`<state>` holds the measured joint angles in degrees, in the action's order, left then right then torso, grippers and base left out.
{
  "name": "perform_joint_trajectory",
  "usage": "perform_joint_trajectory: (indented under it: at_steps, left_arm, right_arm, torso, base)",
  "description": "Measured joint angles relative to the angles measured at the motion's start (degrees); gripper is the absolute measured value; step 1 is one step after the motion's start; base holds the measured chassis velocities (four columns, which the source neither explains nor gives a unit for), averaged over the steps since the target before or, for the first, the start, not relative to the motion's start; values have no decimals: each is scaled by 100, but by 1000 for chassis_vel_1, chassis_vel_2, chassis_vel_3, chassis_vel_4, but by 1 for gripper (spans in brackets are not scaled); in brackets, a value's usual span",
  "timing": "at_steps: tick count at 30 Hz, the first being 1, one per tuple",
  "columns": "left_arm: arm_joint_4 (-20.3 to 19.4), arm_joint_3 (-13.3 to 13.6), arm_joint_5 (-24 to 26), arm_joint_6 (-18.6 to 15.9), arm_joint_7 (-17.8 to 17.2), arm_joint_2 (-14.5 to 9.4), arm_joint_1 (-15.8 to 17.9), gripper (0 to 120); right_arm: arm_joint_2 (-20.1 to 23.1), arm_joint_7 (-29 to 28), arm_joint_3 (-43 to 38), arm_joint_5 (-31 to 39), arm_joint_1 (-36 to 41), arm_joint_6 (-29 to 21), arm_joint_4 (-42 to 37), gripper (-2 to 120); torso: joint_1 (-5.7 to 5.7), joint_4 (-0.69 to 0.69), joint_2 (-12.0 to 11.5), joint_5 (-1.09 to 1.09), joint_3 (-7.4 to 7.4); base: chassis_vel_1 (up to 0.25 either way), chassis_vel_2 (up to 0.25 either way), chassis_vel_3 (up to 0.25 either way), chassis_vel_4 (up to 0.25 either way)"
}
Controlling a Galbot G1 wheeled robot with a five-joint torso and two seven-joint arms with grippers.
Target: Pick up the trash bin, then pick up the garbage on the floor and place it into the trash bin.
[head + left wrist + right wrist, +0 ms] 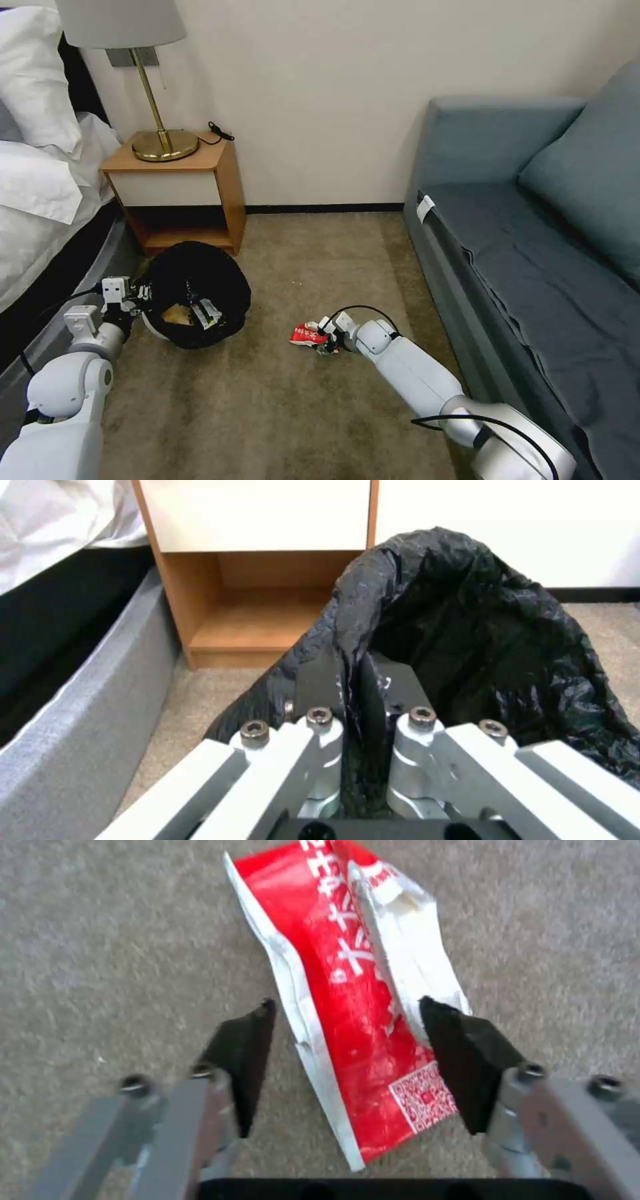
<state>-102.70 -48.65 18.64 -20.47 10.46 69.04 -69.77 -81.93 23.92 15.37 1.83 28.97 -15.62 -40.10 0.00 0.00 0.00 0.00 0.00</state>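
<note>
Right gripper point(347, 1015) wide open, straddling red-white snack packet point(360, 1005) on carpet; drop lower, then close. Left gripper point(353, 680) pinching trash bin point(197, 293) rim; hold steady.

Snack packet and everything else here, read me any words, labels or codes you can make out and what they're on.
Packet, between the open right gripper fingers: white characters on red, too blurred to read.
Packet: a QR code, no legible text.
Wrappers in the bin, held by the left gripper: print too small to read.
</note>
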Motion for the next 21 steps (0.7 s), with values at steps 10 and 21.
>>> perform_joint_trajectory:
  at_steps: [10, 21]
  left_arm:
    - [-48, 12, -3, 0, 2, 42, -13, 4]
    - [-76, 41, -37, -2, 3, 104, 13, 4]
  right_arm:
    - [-125, -83, -92, -109, -56, 142, 299, 17]
    - [-65, -90, -83, -108, -26, 176, 246, 0]
  torso:
    - [0, 0, 0, 0, 0]
    - [0, 0, 0, 0, 0]
  base:
    - [0, 0, 0, 0]
    - [0, 0, 0, 0]
